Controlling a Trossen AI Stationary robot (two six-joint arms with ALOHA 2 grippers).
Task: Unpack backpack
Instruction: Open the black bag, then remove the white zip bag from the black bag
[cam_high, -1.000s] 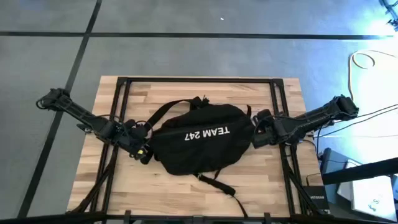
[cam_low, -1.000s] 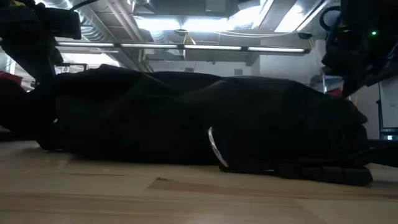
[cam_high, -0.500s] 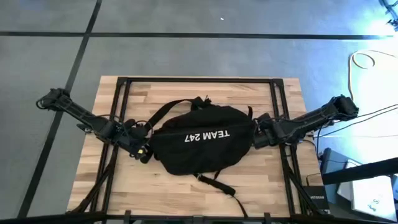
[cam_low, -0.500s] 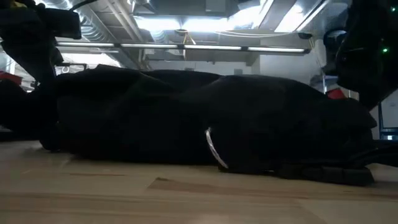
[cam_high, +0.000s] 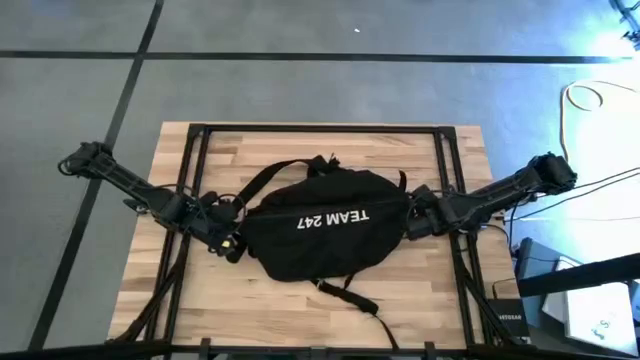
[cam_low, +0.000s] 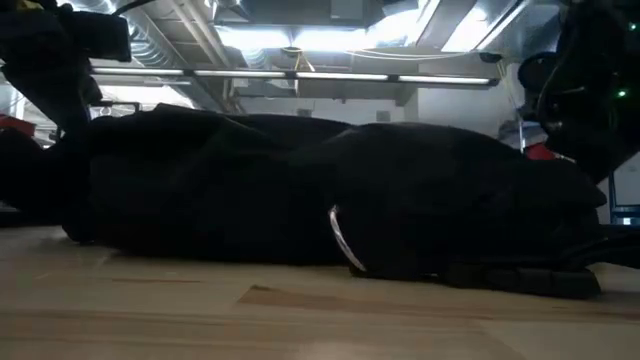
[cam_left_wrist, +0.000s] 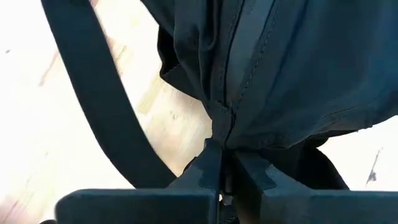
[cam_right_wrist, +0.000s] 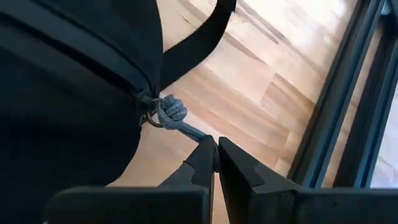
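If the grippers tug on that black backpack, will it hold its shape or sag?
Probably sags: the backpack lies slumped and creased on the table, so it looks soft. Its fabric bunches where the left gripper pinches it. It likely drags rather than rolls, given its loose straps.

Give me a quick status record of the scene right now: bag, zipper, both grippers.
backpack: lying flat mid-table, TEAM 247 lettering up, looks closed
table: wooden, only the bag on it
left gripper: at the bag's left end, shut on fabric by the zipper seam
right gripper: at the bag's right end, shut on the zipper pull cord
zipper: not yet opened
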